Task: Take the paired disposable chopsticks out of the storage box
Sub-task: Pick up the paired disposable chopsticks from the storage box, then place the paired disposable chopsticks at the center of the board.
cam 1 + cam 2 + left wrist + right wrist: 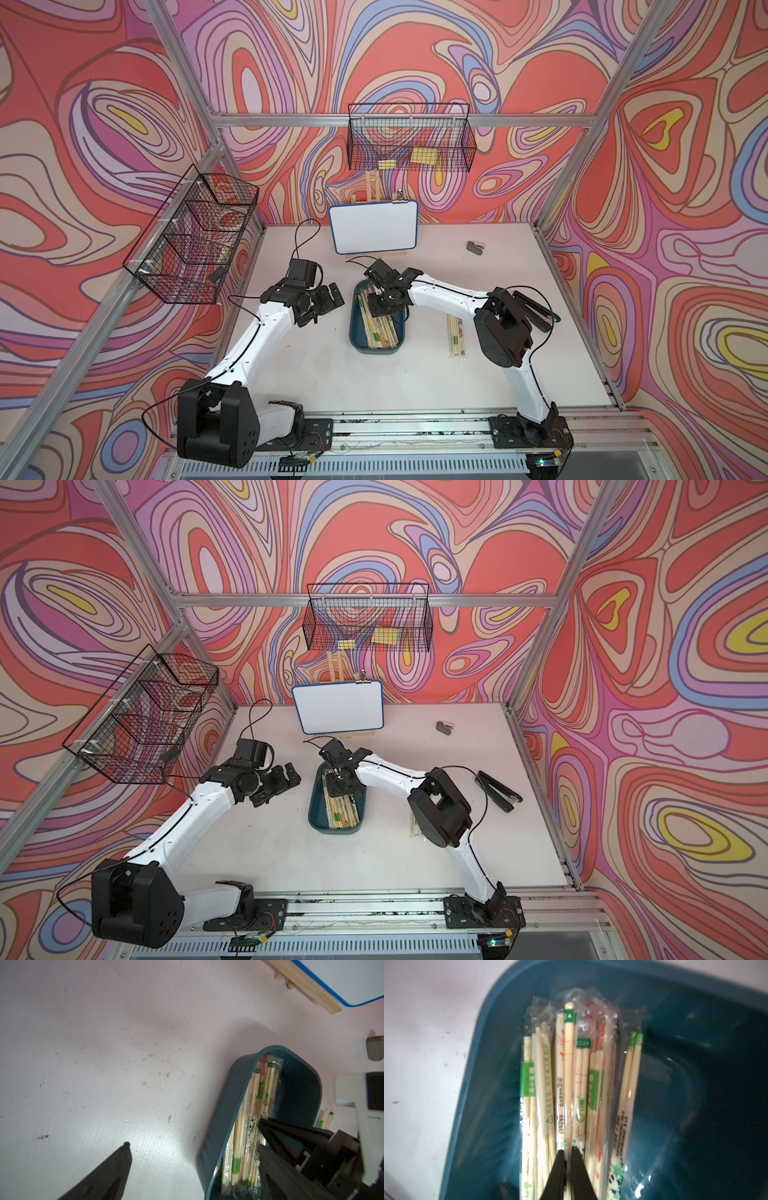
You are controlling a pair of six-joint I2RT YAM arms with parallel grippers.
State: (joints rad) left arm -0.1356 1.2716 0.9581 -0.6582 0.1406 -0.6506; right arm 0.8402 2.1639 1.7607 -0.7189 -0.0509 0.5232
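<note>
**A:** What does the right gripper have?

**B:** Its jaws are pinched onto one sleeved chopstick pair on top of the heap in the storage box. The black tips sit on either side of the pale stick with hardly a gap between them.

**A:** Which way does that pair lie from the jaws?

**B:** It runs straight out ahead of them, its long axis in line with the fingers and with the box's long side. The other paired disposable chopsticks lie parallel and press against it on both flanks. So the jaws grip across the thin width. How much of the pair trails behind them is hidden.

**A:** And the left gripper?

**B:** Its jaws are spread wide and hold nothing. It hovers over bare table, with the box just off one jaw. The right arm is the one at the chopsticks.

**A:** What does the lift turn on?

**B:** Probably on rising straight up. The pair is long, so its free end may droop and snag the neighbouring sleeves. The loose pairs on the table beyond the box suggest where it goes.
</note>
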